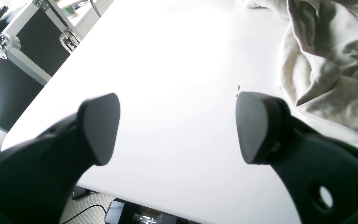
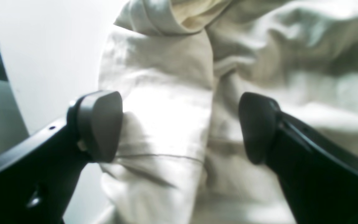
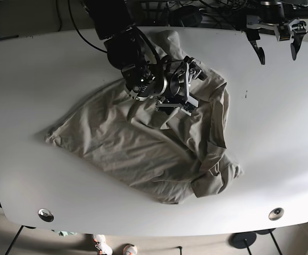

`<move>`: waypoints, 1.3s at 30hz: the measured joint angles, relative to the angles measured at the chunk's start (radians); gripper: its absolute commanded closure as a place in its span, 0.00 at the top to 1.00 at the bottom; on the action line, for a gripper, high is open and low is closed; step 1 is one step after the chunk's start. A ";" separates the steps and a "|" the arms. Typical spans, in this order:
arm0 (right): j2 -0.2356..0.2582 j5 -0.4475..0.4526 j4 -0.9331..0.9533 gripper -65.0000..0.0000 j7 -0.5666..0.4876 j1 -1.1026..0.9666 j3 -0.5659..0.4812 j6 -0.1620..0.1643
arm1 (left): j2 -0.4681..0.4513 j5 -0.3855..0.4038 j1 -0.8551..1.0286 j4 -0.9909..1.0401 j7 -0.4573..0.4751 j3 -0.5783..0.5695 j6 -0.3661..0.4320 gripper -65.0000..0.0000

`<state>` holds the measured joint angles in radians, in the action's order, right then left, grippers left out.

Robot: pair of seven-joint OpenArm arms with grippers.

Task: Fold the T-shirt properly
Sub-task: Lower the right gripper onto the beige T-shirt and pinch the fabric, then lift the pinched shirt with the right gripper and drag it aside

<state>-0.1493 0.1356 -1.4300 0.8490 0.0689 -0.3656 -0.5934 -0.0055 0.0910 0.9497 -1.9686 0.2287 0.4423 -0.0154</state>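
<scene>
A crumpled, cream cotton T-shirt (image 3: 143,149) lies mid-table (image 3: 26,74). The right gripper (image 3: 181,91) hovers above its wrinkled folds, matte black jaws spread, empty. The left gripper (image 3: 275,50), far right, is likewise spread and empty.

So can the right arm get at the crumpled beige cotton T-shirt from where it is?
Probably yes: the right pincer hangs open directly over the crumpled beige cotton T-shirt, with nothing in between.
</scene>
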 measured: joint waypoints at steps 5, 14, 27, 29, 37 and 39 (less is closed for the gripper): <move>0.018 0.219 0.054 0.86 0.000 0.002 0.018 0.009 | 0.000 0.000 -0.005 0.001 0.000 -0.003 0.000 0.82; 0.030 0.333 0.066 0.86 0.022 -0.004 0.010 0.014 | -0.006 -0.004 -0.005 0.002 0.000 -0.002 0.001 0.82; 0.031 0.336 0.070 0.03 0.035 -0.004 -0.015 0.077 | -0.006 -0.004 -0.005 0.002 0.000 -0.004 0.000 0.82; 0.030 0.336 0.070 0.04 0.034 -0.004 -0.015 0.077 | -0.006 -0.004 -0.005 0.002 0.000 -0.004 0.000 0.82; 0.106 0.337 -0.163 0.03 0.022 -0.009 -0.006 0.085 | -0.006 -0.004 -0.033 0.002 -0.003 -0.051 0.000 0.82; 0.138 0.338 -0.255 0.03 0.024 -0.007 0.038 0.120 | -0.006 -0.005 -0.046 0.002 0.000 -0.082 0.000 0.82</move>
<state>-0.0116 0.4740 -1.6852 0.8730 0.0616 -0.3279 -0.4732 -0.0116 0.0864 0.9035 -1.9663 0.2291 0.3599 -0.0151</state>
